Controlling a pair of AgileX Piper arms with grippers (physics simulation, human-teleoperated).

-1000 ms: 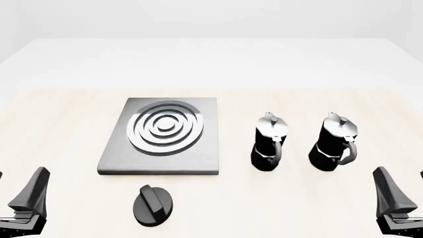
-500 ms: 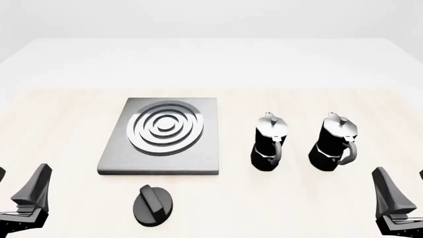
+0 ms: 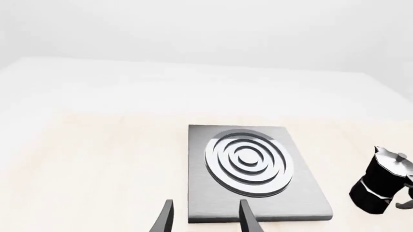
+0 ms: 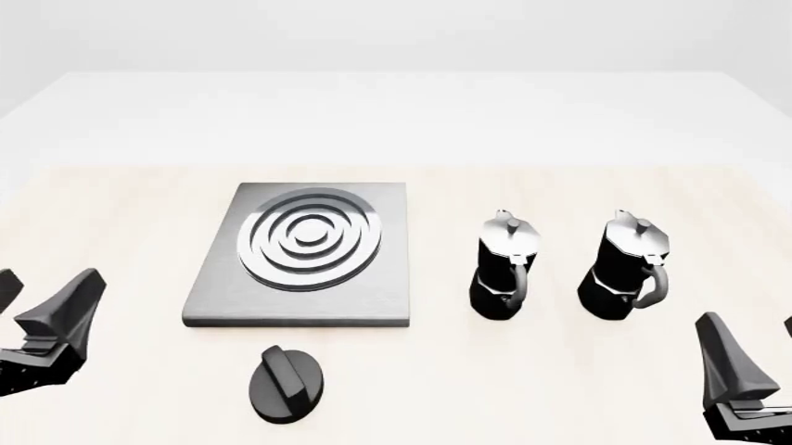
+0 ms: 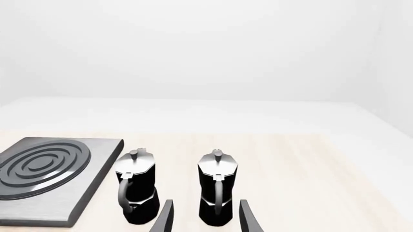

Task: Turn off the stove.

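Note:
The stove (image 4: 371, 295) is a flat grey slab with a silver ring burner (image 4: 307, 239), left of the table's middle. Its round black knob (image 4: 287, 383) with a ridge lies apart, just in front of the slab. My left gripper (image 4: 50, 280) is open and empty at the left edge, well left of the knob. My right gripper (image 4: 748, 324) is open and empty at the bottom right. The left wrist view shows the stove (image 3: 206, 203) beyond the open left gripper (image 3: 205, 212); the knob is out of that view.
Two black moka pots (image 4: 505, 269) (image 4: 625, 269) stand upright right of the stove. They also show in the right wrist view (image 5: 137, 186) (image 5: 216, 188), just beyond the right gripper (image 5: 205, 212). One pot (image 3: 380, 181) shows in the left wrist view.
My left gripper has risen and moved forward a little, tilting toward the stove. The right gripper has barely moved. The knob and pots are unmoved.

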